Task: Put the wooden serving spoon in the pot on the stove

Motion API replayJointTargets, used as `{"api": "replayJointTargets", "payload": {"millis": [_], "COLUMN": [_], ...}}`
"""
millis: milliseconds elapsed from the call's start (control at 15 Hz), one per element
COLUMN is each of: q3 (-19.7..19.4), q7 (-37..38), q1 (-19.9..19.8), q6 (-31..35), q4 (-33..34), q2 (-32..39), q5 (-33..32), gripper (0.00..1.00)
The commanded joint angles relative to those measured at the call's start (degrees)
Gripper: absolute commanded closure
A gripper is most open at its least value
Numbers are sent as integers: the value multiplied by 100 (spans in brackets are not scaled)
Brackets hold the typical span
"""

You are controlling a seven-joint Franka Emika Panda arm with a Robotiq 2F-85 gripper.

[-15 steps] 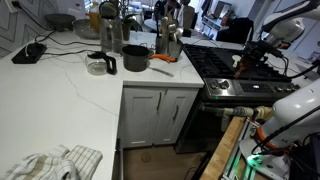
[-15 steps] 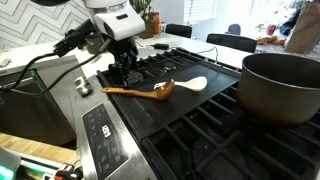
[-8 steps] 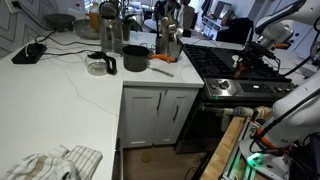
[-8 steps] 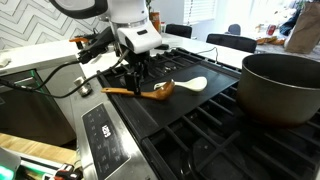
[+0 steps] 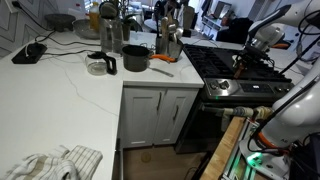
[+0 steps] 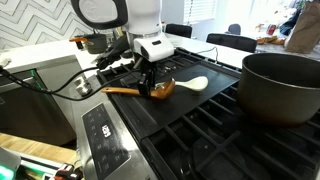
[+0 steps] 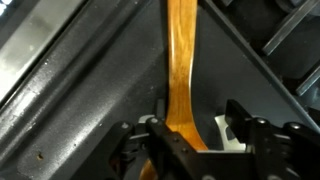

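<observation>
Straddling wooden serving spoon (image 7: 182,70), jaws spread.

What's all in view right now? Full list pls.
wooden spoon: 1, orange-brown, flat on the stove's centre plate
pot: 1, dark, on the grates
stove: 1, black top, steel front
black saucepan: 1, on the counter
glass jug: 1, clear, beside the saucepan
cloth: 1, white checked, counter's near corner
counter: 1, white
person: 1, background, partly seen
arm: 1, white, above the stove
tool: 1, black, open, straddling the spoon's handle
</observation>
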Motion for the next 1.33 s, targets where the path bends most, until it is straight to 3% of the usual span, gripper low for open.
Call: {"api": "replayJointTargets", "payload": {"millis": [0,267,533,1000,1133,1200,1267], "q3": [62,83,110,134,145,146,147], "q7": [11,69,1,77,95,104,121], "q1": [-64,-29,-21,63,93,112,133], "q6": [-159,-202,-354,-326,-307,-286,-249], "q4": [235,257,278,283,268,250,231], "q2": [230,260,278,341,374,386,374], "q5": [78,-85,-165,-447,-599,-684,-756], "gripper": [51,50,56,48,53,62,77]}}
